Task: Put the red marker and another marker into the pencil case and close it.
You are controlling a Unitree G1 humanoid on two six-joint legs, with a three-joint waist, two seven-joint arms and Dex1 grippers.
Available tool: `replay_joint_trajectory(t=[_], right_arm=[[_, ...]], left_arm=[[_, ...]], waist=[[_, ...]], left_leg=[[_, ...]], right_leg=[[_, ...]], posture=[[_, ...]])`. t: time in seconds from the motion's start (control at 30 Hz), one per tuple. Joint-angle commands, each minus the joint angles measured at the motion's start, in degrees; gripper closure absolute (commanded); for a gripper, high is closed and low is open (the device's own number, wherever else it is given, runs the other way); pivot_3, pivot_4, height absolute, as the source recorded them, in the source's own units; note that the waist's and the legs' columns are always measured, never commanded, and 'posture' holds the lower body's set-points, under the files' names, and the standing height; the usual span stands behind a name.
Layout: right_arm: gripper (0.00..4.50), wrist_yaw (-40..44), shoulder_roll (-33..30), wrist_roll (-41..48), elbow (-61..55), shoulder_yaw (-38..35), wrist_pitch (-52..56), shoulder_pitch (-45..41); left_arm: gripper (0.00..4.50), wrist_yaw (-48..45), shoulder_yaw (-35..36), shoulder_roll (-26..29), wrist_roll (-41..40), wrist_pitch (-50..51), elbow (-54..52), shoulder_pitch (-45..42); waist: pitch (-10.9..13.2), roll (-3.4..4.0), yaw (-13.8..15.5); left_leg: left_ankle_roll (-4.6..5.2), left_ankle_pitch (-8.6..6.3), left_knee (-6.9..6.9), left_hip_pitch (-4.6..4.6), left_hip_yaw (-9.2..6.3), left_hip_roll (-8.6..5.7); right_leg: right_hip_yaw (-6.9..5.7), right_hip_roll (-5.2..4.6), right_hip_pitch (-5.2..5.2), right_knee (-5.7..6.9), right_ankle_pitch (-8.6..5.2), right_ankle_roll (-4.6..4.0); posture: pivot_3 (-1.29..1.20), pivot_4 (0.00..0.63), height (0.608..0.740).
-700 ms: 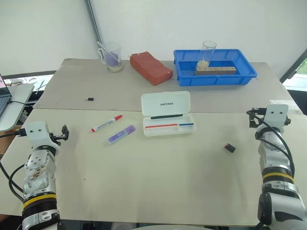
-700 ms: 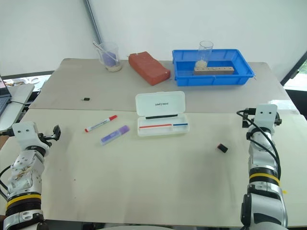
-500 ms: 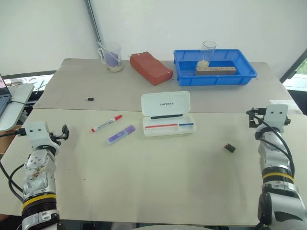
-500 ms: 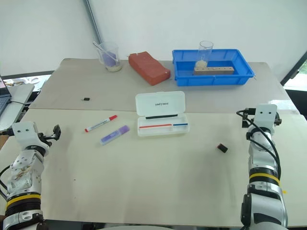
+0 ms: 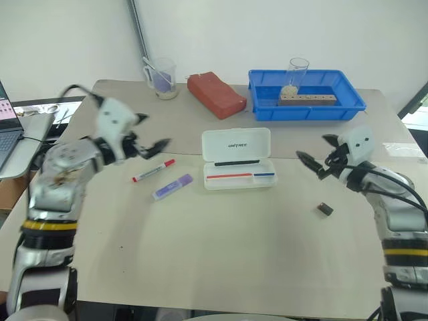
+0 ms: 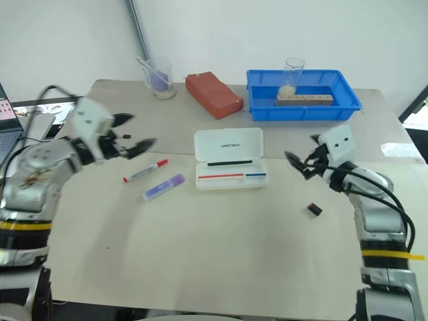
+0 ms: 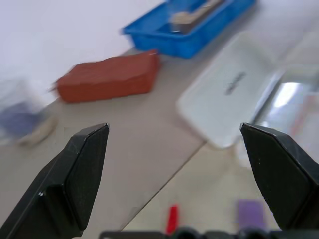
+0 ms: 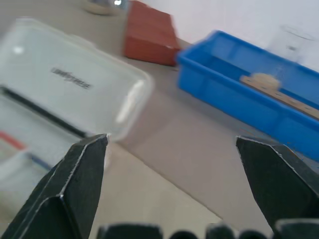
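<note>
The pencil case [image 5: 239, 177] lies open at the table's middle, its "UNITREE" lid [image 5: 236, 142] folded back. A thin red pen and a thin blue pen lie in its base. Left of it lie the red marker [image 5: 152, 170] and, just nearer, the purple marker [image 5: 172, 187]. My left gripper [image 5: 150, 132] hovers open just above and left of the red marker, holding nothing. On the case's right side my right gripper [image 5: 317, 150] is open and empty. The left wrist view shows the red marker's cap [image 7: 172, 219] and the lid [image 7: 229, 94] between its fingers.
At the back stand a blue tray [image 5: 354, 107] holding a glass and a wooden block, a red brick [image 5: 215, 95] and a plastic cup [image 5: 161, 78]. A small black object [image 5: 325, 208] lies near my right arm. A laptop [image 5: 13, 130] sits off the table's left edge.
Both arms have swung up and inward from the table's sides: the left gripper now hangs by the red marker, the right one beside the case. The camera shifted slightly.
</note>
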Motion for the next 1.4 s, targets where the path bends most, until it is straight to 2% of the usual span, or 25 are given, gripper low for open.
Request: replay_joint_trajectory(t=[0.03, 0.17, 0.3, 0.6, 0.67, 0.73, 0.93, 1.07, 1.23, 1.4], right_arm=[[0.0, 3.0, -2.7, 4.0, -11.4, 0.0, 6.5, 2.5], [0.0, 2.4, -3.7, 6.8, -20.7, -0.7, 12.8, 6.6], [0.0, -0.2, -3.1, 9.7, -28.2, -1.5, 18.4, 9.0], [0.0, -4.3, -1.6, 9.7, -32.6, -1.3, 21.2, 11.1], [0.0, -4.5, -1.8, 9.3, -32.4, -1.5, 20.6, 11.8], [0.0, -4.7, -1.7, 8.7, -31.8, -1.4, 19.8, 11.9], [0.0, -4.2, -1.6, 7.4, -29.1, -0.8, 17.9, 11.0], [0.0, -3.1, -1.8, 7.7, -28.5, -0.6, 17.9, 10.0], [0.0, 1.5, -4.2, 9.9, -30.2, 0.0, 19.5, 9.9], [0.0, 4.8, -6.3, 12.2, -31.3, 0.3, 21.1, 10.8]], left_arm=[[0.03, -5.3, -8.3, -4.9, 3.0, -2.4, 2.6, -4.6], [0.03, -8.2, -16.4, -10.0, 9.9, -9.7, 10.9, -6.1], [0.03, -10.7, -21.1, -12.9, 13.9, -14.8, 15.1, -5.7], [0.03, -8.6, -20.9, -19.7, 18.9, -23.7, 29.6, -7.5], [0.57, -9.5, -20.4, -20.1, 18.7, -24.1, 31.0, -7.8], [1.31, -10.1, -20.1, -20.3, 18.7, -24.6, 31.8, -8.1], [4.39, -11.1, -19.2, -19.7, 19.2, -24.6, 30.3, -7.1], [4.49, -12.1, -19.3, -18.5, 19.1, -23.4, 27.2, -5.2], [4.49, -16.9, -20.5, -14.0, 17.1, -17.9, 11.2, 2.8], [4.49, -18.2, -20.7, -10.6, 17.1, -14.1, 1.0, 8.3]], waist=[[0.0, -0.01, -0.1], [0.1, -0.1, -0.5], [0.2, -0.21, -0.5], [0.3, -0.37, 0.0], [0.3, -0.37, 0.0], [0.3, -0.37, -0.1], [0.2, -0.36, -0.1], [0.2, -0.33, -0.1], [0.2, -0.2, -0.3], [0.1, -0.18, -0.1]], left_leg=[[0.0, 0.0, 0.0, -0.01, -0.01, 0.0], [0.03, -0.01, 0.04, -0.02, -0.07, -0.01], [0.06, -0.02, 0.04, -0.08, -0.19, 0.02], [0.07, -0.02, 0.19, -0.26, -0.21, -0.02], [0.07, -0.02, 0.19, -0.32, -0.25, -0.02], [0.07, -0.02, 0.19, -0.32, -0.26, -0.03], [0.07, -0.02, 0.19, -0.32, -0.29, -0.03], [0.07, -0.02, 0.19, -0.32, -0.29, -0.03], [0.07, -0.02, 0.17, -0.3, -0.27, -0.01], [0.07, -0.02, 0.19, -0.21, -0.28, 0.02]], right_leg=[[0.0, 0.0, 0.0, -0.01, 0.0, 0.0], [0.07, 0.07, -0.03, -0.03, 0.0, 0.01], [0.09, 0.17, -0.09, -0.02, 0.0, -0.01], [0.04, 0.11, -0.13, -0.03, -0.02, 0.03], [-0.01, 0.12, -0.16, -0.03, -0.02, 0.03], [-0.01, 0.13, -0.17, -0.02, -0.02, 0.04], [-0.02, 0.16, -0.18, 0.0, -0.03, 0.05], [-0.02, 0.16, -0.18, 0.0, -0.03, 0.04], [0.01, 0.16, -0.16, 0.0, -0.02, 0.04], [-0.01, 0.17, -0.09, 0.03, -0.02, 0.02]], posture=[[0.0, 0.15, 0.74], [0.0, 0.15, 0.74], [0.0, 0.15, 0.74], [0.0, 0.15, 0.74], [0.0, 0.15, 0.74], [0.0, 0.15, 0.74], [0.0, 0.15, 0.74], [0.0, 0.15, 0.74], [0.0, 0.15, 0.74], [0.0, 0.15, 0.74]])
